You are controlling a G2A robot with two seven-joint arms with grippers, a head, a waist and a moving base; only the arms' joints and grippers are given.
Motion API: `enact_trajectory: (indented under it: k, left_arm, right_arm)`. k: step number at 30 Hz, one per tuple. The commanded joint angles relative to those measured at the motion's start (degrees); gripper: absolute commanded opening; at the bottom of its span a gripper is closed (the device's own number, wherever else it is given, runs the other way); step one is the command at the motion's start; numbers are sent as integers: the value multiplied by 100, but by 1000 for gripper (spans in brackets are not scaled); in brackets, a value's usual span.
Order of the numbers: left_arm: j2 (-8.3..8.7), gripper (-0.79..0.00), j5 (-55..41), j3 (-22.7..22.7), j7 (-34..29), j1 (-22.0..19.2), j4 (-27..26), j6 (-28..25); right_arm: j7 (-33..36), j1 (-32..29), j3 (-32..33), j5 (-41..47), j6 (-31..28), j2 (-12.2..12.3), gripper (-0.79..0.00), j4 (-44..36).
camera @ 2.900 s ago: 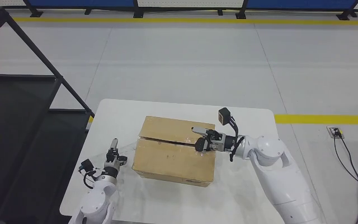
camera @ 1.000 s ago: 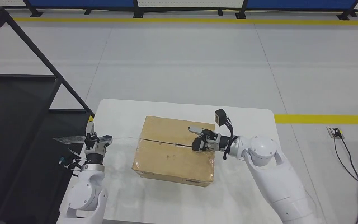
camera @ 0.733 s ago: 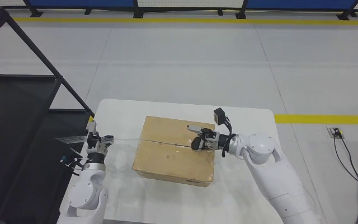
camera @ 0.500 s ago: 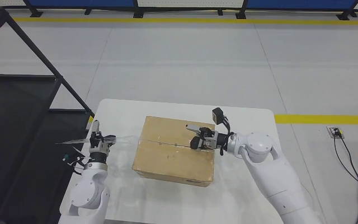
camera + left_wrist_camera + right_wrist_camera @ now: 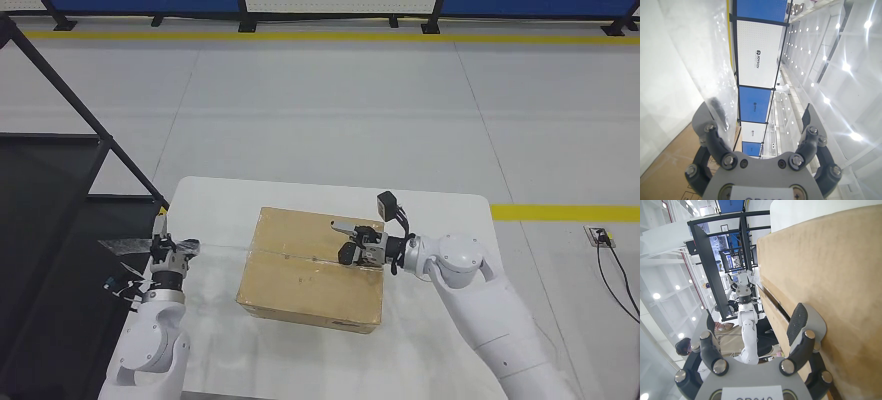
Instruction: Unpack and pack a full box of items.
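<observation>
Left gripper (image 5: pixel 165 243): held at the table's near-left edge, left of the box and apart from it. Its fingers are spread wide and nothing is clamped between them.
Film (image 5: pixel 702 56): a clear plastic strip is draped over one finger (image 5: pixel 719 111) of the left gripper. It is stretched toward the box's left end, but whether it reaches the cardboard cannot be told.
Box (image 5: pixel 310 290): a brown carton is set at mid-table with its flaps folded shut. The long axis is laid left to right across the table, turned slightly so that the right end sits nearer the robot.
Seam (image 5: pixel 300 256): the line where the two top flaps meet is run along the long axis. A narrow dark gap is seen in it in the right wrist view.
Right gripper (image 5: pixel 345 240): placed over the box top toward its right end and pointed along the seam toward the left gripper. Its fingers are apart. One pad (image 5: pixel 797 323) is laid flat on the cardboard just beside the seam, and the other is held clear of the box.
Table (image 5: pixel 440 215): white, with rounded corners.
Rack (image 5: pixel 60 90): a black frame is stood beyond the table's left side.
</observation>
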Motion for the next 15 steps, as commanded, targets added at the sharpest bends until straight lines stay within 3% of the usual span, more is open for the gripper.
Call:
enact_trajectory:
  k: [1,15]
  left_arm:
    - [-6,0,56,3,70,47,-36,-15]
    - [-44,0,677,60,459,375,-645,-163]
  right_arm:
    - [7,12,-7,6,2,1,0,20]
    - [34,69,-50,70,-64,3,0,151]
